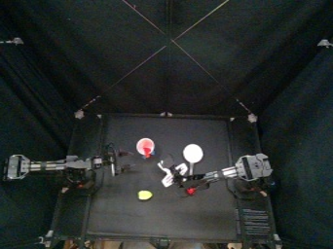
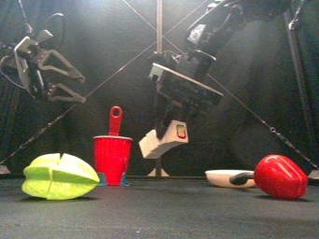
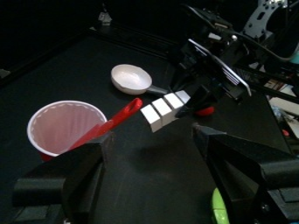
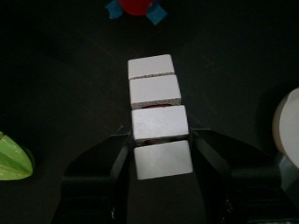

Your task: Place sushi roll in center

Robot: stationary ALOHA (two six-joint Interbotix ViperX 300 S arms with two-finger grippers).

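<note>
The sushi roll (image 4: pixel 156 92) is a short row of white blocks with dark gaps between them. My right gripper (image 4: pixel 162 147) is shut on one end of it, a jaw on each side. In the front view the sushi roll (image 2: pixel 159 142) hangs tilted above the table, just right of the red cup. From above, the right gripper (image 1: pixel 169 175) is over the middle of the black board (image 1: pixel 208 209). My left gripper (image 3: pixel 149 153) stands open with nothing in it, facing the roll (image 3: pixel 163 109) from the left side (image 1: pixel 117 163).
A red cup (image 2: pixel 112 157) with a red handle stands left of centre. A yellow-green piece (image 2: pixel 60 175) lies at the front left. At the front right lies a red piece (image 2: pixel 281 175), with a white round thing (image 2: pixel 228 177) beside it.
</note>
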